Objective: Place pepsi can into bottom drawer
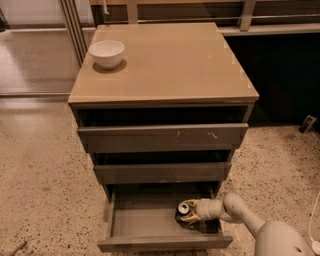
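Pepsi can [183, 208] is low and close to you, inside the bottom drawer [142, 222], over on the right side of it and not far from the front wall. You can see its round silver top, which points up and a little to the left. The dark body under that top is lost in the shade, so you cannot tell if the can stands or leans. The gripper [188, 214] is down in the drawer too, right at the can and touching it, but you cannot tell if it is holding the can or just resting by it. The pale arm [240, 212] comes in from the bottom right corner and reaches left over the drawer's right edge. The bottom drawer is pulled far out, and the left part of its floor is bare. Just above it is the middle drawer [162, 173], which is out only a little, with a dark gap over its front. Above that is the top drawer [162, 136], out a little more, and you can spot a few small pale marks on its front. Next comes the flat tan cabinet top [170, 65]. A white bowl [106, 53] sits upright on it near the far left corner, well apart from the can. The speckled floor [40, 175] spreads out on both sides of the cabinet. Farthest away, behind the cabinet, you see a rail with pale posts [247, 12]
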Controlling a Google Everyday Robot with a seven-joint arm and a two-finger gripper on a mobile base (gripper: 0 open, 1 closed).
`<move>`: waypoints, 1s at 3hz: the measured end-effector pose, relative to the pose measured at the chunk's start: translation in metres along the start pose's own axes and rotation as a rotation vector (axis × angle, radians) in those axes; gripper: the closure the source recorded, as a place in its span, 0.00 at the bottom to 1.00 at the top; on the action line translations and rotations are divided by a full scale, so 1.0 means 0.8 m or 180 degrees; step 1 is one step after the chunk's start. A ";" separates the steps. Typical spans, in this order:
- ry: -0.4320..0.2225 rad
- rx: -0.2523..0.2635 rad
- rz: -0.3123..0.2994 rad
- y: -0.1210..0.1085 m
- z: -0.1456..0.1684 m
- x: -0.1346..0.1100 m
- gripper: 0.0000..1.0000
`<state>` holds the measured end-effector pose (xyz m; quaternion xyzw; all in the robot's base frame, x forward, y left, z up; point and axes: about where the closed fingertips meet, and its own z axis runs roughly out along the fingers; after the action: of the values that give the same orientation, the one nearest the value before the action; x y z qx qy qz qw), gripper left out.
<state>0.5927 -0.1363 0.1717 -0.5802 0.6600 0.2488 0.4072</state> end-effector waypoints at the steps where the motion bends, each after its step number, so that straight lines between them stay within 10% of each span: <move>1: 0.0000 0.0000 0.0000 0.000 0.000 0.000 0.36; 3: 0.0000 0.0000 0.0000 0.000 0.000 0.000 0.00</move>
<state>0.5927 -0.1362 0.1717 -0.5802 0.6600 0.2489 0.4072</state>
